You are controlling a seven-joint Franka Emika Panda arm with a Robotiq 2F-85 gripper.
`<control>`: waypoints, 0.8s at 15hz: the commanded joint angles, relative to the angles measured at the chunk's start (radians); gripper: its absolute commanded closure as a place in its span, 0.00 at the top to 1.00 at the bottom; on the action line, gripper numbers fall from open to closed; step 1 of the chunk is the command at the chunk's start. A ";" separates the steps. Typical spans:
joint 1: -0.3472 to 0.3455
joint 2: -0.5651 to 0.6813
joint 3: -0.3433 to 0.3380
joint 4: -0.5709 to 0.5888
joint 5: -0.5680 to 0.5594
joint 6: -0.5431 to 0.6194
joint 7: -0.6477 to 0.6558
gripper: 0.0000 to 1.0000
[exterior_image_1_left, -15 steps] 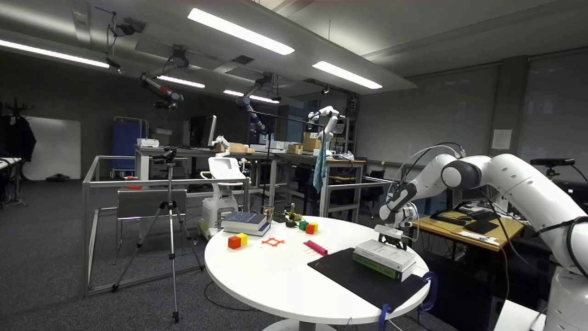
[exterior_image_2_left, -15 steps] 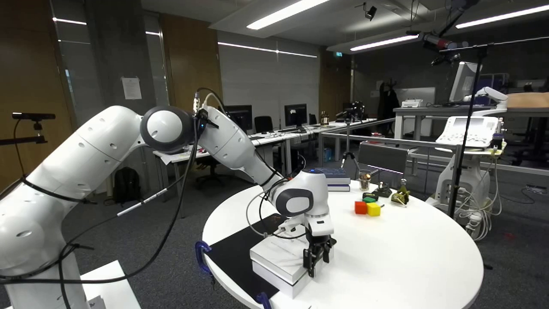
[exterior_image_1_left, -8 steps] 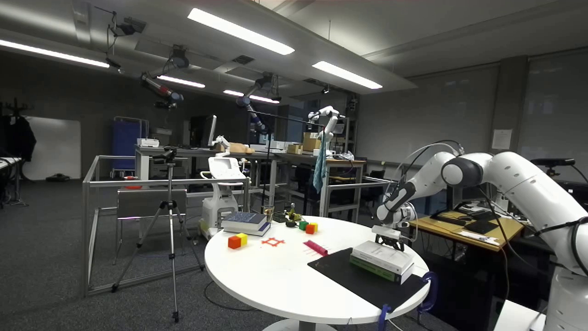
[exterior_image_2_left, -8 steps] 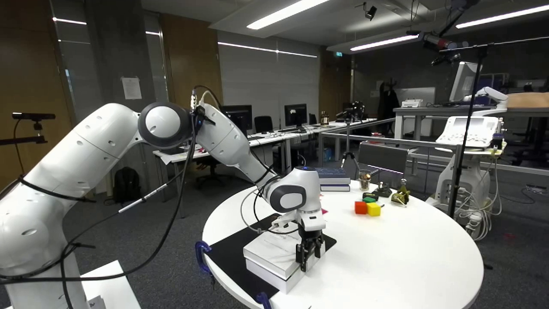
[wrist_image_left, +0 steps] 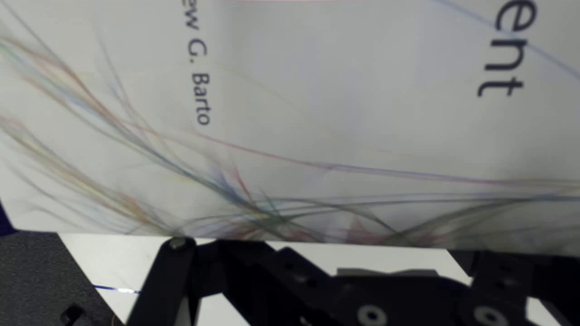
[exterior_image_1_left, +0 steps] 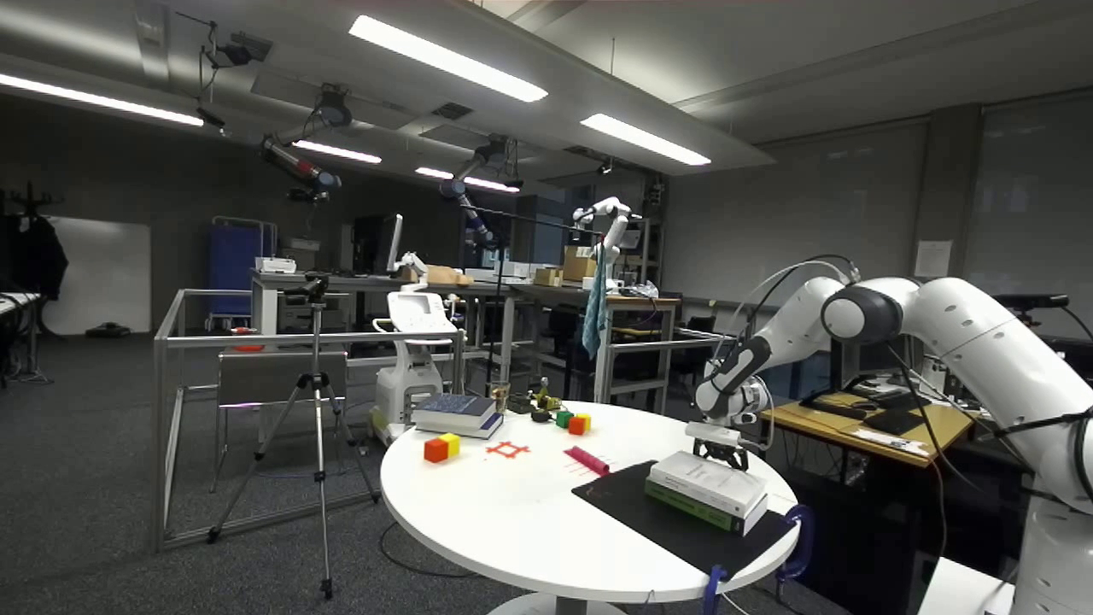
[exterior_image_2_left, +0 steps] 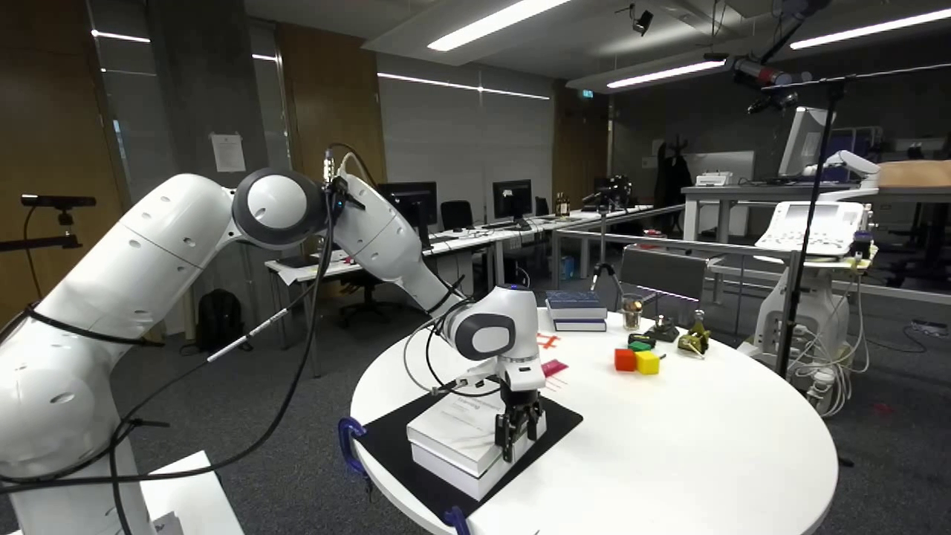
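1. While the fingers (exterior_image_2_left: 506, 438) stand spread apart, holding nothing, both point down along the same long side of the white book (exterior_image_2_left: 453, 431), right up against it or just beside; contact cannot be told.
2. The white book lies flat on a green-spined book (exterior_image_1_left: 687, 506), both on the black mat (exterior_image_1_left: 619, 495) that covers part of the tabletop (exterior_image_1_left: 512, 530).
3. The books' long axis runs roughly parallel to the line from fingertip to fingertip; the one working arm reaches the side opposite the spines.
4. In the wrist view the cover reads "ew G. Barto", cut off, and "ent" in larger letters.
5. In an exterior view, a cover word looks like "Learning"; the green spine's lettering is too small to read.
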 commanded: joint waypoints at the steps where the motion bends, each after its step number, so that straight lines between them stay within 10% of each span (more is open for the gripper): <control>1: 0.049 -0.049 -0.025 -0.056 -0.042 -0.092 0.097 1.00; 12: 0.049 -0.052 0.007 -0.036 -0.086 -0.237 0.207 1.00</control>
